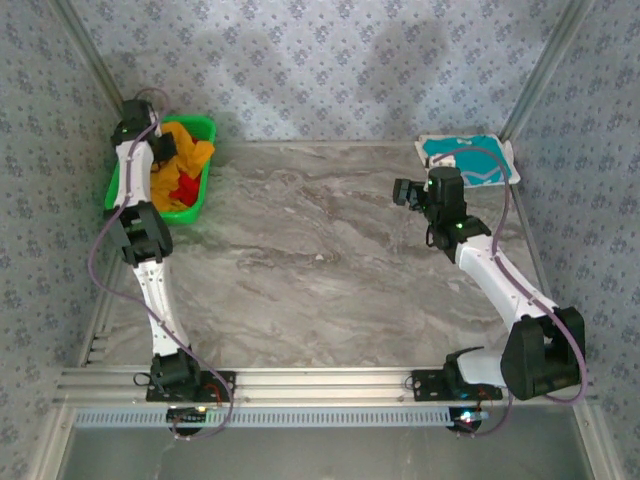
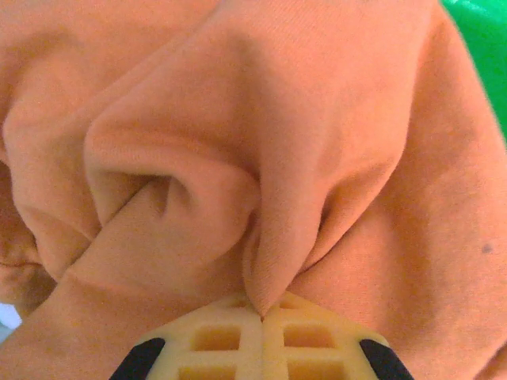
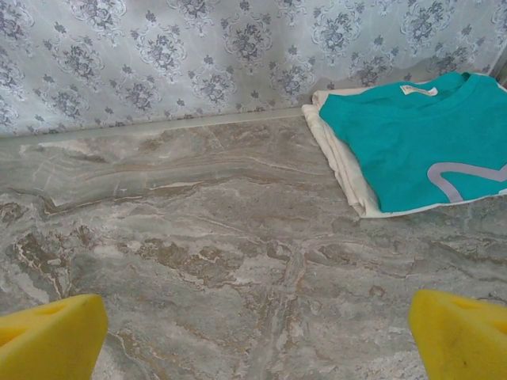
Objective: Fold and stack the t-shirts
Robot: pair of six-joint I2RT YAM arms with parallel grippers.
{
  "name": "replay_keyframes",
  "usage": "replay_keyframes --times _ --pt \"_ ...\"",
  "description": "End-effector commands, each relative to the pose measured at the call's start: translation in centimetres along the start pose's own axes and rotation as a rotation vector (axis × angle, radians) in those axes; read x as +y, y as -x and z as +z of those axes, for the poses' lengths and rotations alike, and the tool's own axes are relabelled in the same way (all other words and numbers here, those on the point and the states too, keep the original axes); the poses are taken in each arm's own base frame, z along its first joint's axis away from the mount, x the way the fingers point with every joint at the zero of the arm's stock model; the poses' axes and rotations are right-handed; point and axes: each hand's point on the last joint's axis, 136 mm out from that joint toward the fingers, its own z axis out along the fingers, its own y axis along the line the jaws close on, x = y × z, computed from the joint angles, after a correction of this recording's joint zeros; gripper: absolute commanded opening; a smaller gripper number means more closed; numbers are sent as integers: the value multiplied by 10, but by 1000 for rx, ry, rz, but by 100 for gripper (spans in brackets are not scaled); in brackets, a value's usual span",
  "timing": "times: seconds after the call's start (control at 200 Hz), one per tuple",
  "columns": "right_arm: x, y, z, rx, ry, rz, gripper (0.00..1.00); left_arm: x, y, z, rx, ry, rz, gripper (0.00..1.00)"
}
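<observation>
**At the far-left basket, the left end effector [image 2: 261, 313] pinches the orange t-shirt [image 2: 238, 142]**

Above the middle of the marble tabletop [image 1: 320, 270], on the right side, the right end effector [image 3: 257, 340] hangs with its yellow fingers spread wide, released and touching nothing.

Farther back on the left, the left end effector is clenched inside the green basket [image 1: 200, 125]. In the left wrist view, its two pads meet on a raised ridge of orange cloth that runs up and away from the fingertips. The orange t-shirt is crumpled in the basket, so no long axis or heading can be told. A red cloth [image 1: 183, 190] lies beside it in the near part of the basket.

At the far-right corner, the teal t-shirt [image 3: 412, 150] lies folded flat on a white cloth [image 3: 337, 154]. Its collar points toward the far wall [image 3: 198, 55], and its longer side seems to run along that wall.
</observation>
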Motion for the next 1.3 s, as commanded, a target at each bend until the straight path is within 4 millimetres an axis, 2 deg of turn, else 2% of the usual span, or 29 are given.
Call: replay_keyframes --times 0.0,0.125,0.285,0.405,0.575,0.715,0.794,0.894,0.964,1.054,1.229,1.294 --pt "-1 8 -5 -11 1 31 100 -22 42 -43 -124 -93 0 0" --pt "0 11 -7 -20 7 44 100 -33 71 -83 -213 -139 -18 0" --pt "2 16 -9 -35 17 50 100 -58 108 -154 -358 -191 -10 0" --pt "2 21 -11 -48 19 52 100 -82 134 -225 -503 -211 22 0" --pt "5 28 -13 -73 35 55 100 -122 166 -349 -788 -266 65 0" --pt "7 35 -16 -92 49 59 100 -162 172 -437 -977 -393 103 0" --pt "7 39 -18 -104 53 61 100 -189 166 -477 -1039 -529 131 0" --pt "8 43 -21 -119 60 67 100 -213 155 -519 -1117 -594 185 0" --pt "9 45 -25 -126 68 68 100 -224 146 -543 -1139 -661 194 0" --pt "6 46 -28 -136 59 74 100 -246 130 -558 -1094 -802 196 0" --pt "-3 48 -35 -157 25 92 100 -302 77 -562 -925 -970 291 0" --pt "-7 49 -38 -161 16 98 100 -314 60 -550 -850 -968 323 0"
